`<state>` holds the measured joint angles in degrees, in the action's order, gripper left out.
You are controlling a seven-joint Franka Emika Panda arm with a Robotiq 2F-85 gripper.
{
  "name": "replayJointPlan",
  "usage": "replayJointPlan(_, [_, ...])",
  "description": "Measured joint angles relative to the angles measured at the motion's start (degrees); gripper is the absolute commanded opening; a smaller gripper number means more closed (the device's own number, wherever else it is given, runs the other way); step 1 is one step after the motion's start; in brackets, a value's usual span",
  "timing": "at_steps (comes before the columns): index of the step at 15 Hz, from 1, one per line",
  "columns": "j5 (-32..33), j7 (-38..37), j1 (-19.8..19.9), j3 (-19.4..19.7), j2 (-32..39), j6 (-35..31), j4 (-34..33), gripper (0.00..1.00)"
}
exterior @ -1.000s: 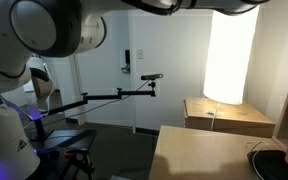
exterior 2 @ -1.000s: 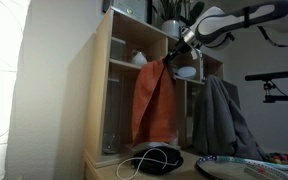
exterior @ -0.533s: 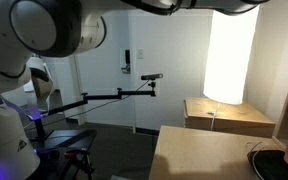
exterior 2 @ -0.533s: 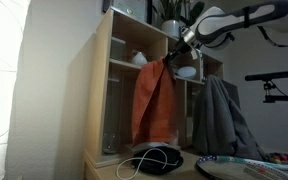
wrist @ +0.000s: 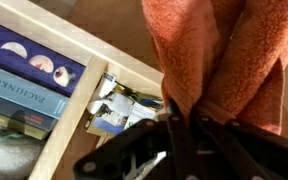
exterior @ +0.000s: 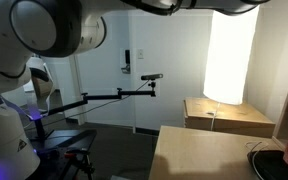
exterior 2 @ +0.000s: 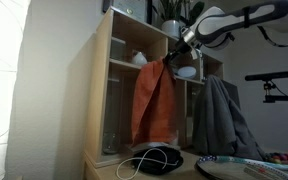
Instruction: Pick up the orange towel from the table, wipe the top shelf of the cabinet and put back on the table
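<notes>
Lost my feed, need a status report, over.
Gripper shut on orange towel. Towel hanging before the cabinet, off the table. Black round object lies below it.

Light through a tall lamp shade flares to white glare; the room sits dim, the wrist view fairly sharp.

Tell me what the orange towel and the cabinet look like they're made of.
The orange towel: soft terry-like cloth, matte, judging by its fuzzy nap and hanging folds. The cabinet: pale wood or wood-look board, smooth matte finish; flat light panels, grain too faint to tell which.
</notes>
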<state>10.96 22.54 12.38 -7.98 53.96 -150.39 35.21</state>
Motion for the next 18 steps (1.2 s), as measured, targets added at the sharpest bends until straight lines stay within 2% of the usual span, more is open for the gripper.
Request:
replayJointPlan(12, [0.0, 2.05, 0.22, -0.5, 0.11, -0.49, 0.09, 0.02])
replayJointPlan(18, [-0.02, 6.36, 1.61, -2.69, 0.08, -5.71, 2.43, 0.02])
